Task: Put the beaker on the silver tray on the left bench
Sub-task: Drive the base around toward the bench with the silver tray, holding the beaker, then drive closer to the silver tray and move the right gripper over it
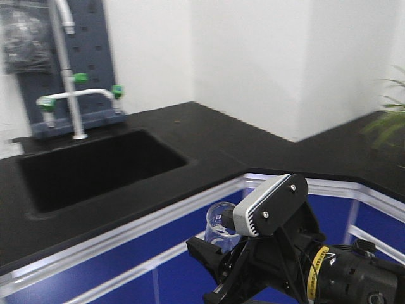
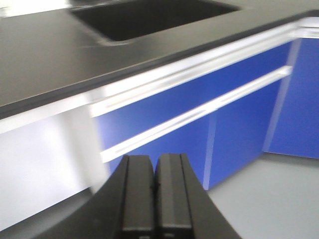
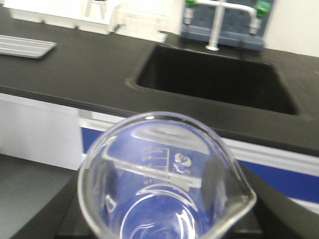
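The beaker [image 3: 164, 184] carries white printed graduation marks with small numbers and a round logo on its glass wall, all too blurred to read. A yellow label [image 1: 314, 265] on the arm bears illegible dark marks.

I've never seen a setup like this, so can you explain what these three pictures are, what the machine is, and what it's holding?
It is a two-armed robot on a mobile base, in a lab. The front view faces a black bench with a sink and tap; the right gripper carries a clear glass beaker in front of blue cabinets. The right wrist camera looks into that beaker, with a silver tray far left on the bench. The left wrist camera shows the left gripper, shut and empty.
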Robot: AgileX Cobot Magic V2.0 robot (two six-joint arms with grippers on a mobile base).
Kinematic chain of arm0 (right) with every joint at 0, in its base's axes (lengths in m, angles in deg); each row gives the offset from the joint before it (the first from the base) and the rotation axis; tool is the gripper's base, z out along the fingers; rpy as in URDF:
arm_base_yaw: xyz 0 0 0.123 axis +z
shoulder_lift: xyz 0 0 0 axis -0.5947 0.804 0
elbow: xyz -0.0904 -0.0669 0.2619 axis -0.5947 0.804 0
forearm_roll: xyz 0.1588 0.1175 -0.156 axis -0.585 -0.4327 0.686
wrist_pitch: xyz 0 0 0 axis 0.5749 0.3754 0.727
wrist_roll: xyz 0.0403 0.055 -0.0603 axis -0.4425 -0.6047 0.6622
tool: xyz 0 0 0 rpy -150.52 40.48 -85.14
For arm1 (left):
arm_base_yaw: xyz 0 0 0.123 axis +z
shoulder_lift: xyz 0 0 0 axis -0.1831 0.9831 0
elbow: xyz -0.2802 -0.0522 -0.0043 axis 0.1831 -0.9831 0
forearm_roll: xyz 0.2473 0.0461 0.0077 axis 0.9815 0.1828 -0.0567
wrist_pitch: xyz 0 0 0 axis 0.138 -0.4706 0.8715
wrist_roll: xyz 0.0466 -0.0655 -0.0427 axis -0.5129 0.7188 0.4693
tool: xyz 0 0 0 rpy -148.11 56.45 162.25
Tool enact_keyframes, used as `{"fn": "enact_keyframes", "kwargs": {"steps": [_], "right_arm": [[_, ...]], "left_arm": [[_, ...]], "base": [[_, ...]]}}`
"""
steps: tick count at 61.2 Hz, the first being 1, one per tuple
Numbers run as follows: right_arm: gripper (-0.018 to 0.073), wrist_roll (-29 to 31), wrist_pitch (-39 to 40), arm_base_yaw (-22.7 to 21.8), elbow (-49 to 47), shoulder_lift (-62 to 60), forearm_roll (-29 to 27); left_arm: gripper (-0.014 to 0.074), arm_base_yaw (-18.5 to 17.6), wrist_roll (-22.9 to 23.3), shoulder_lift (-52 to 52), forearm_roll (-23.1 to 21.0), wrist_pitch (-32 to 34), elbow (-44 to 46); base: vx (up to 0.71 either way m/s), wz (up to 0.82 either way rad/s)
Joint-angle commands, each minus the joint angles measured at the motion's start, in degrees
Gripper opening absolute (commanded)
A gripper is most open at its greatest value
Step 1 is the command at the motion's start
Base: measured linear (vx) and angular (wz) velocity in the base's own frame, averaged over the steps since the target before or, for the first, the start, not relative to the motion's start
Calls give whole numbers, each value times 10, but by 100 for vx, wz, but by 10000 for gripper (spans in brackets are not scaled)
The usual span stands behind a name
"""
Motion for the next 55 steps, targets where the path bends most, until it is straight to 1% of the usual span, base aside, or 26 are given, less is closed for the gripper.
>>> {"fn": "enact_keyframes", "kwargs": {"steps": [1, 39, 55], "right_arm": [[-11, 0, 29, 0, -21, -18, -7], [-11, 0, 29, 0, -21, -18, -7], [-11, 0, 29, 0, -21, -18, -7]], "left_arm": [[1, 0, 0, -4, -4, 45, -11], [1, 0, 0, -4, -4, 45, -11], [1, 0, 0, -4, -4, 45, -11]], "base": [[12, 73], [18, 76], [22, 60]]}}
